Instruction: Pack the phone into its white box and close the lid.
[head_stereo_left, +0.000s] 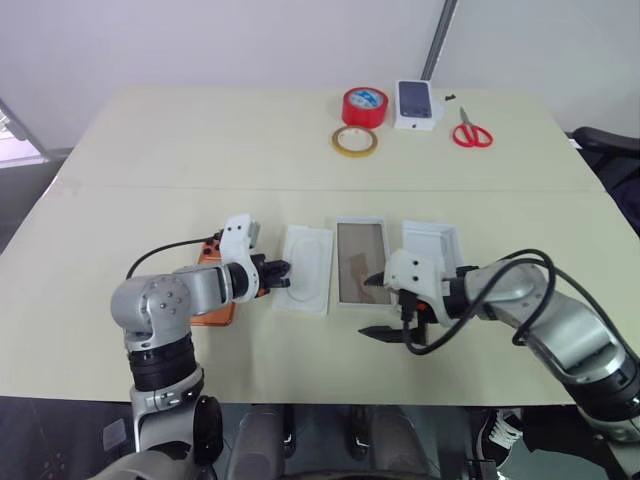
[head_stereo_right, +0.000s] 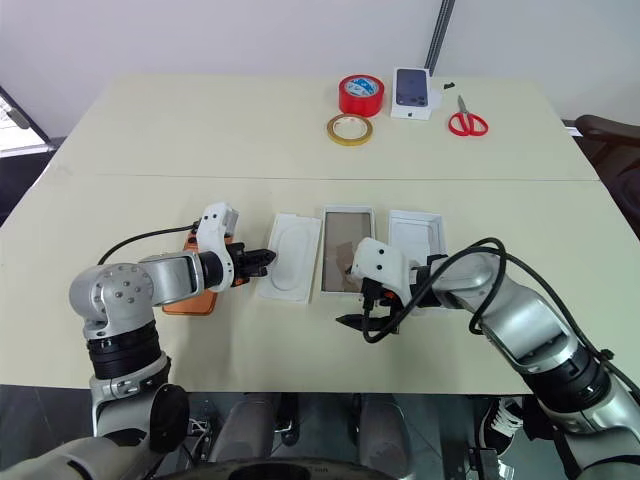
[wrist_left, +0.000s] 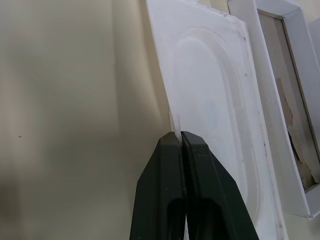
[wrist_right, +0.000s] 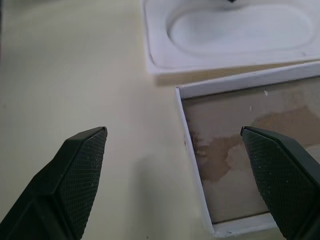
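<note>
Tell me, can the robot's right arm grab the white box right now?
Probably yes. The right gripper is open, with the near corner of the white box between its fingers and nothing in the way. The left gripper is shut on the insert's edge, off to the side.

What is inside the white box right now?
Nothing is inside the white box: its bare brownish floor shows with torn patches. In the head views the right gripper covers its near corner. The phone lies on the table, under the left arm.

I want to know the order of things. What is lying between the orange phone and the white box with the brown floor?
The white insert with a rounded recess lies between the phone and the white box, seen in both eye views. The left gripper pinches its edge.
</note>
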